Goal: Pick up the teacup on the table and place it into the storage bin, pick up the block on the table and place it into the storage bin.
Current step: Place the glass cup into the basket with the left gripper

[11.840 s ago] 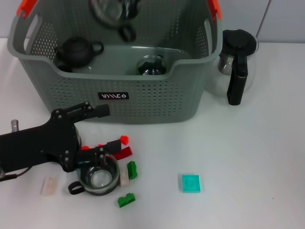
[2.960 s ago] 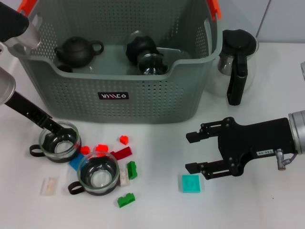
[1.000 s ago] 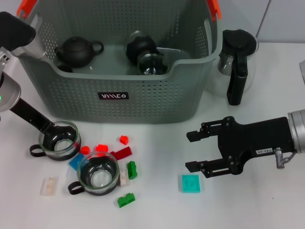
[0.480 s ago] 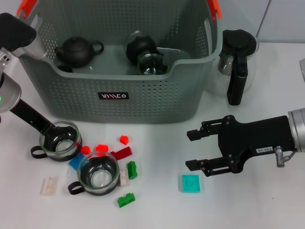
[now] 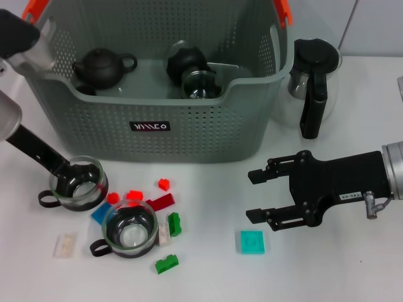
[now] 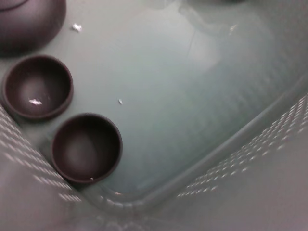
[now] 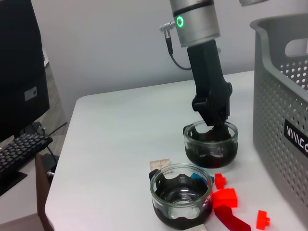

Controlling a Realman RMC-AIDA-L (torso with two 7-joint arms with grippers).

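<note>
The right gripper (image 5: 257, 195) hangs wide open and empty over the table, and the teal block (image 5: 252, 241) lies flat just on its near side, almost under the lower finger. Over on the left, the left gripper (image 7: 212, 126) reaches into a glass teacup (image 5: 79, 182) standing in front of the storage bin (image 5: 189, 129); whether it has a grip I cannot tell.

Grey perforated storage bin (image 5: 189, 135) upright at the back, two glass teacups (image 5: 79, 184) in front of it, teal block (image 5: 252, 241) flat on the table
</note>
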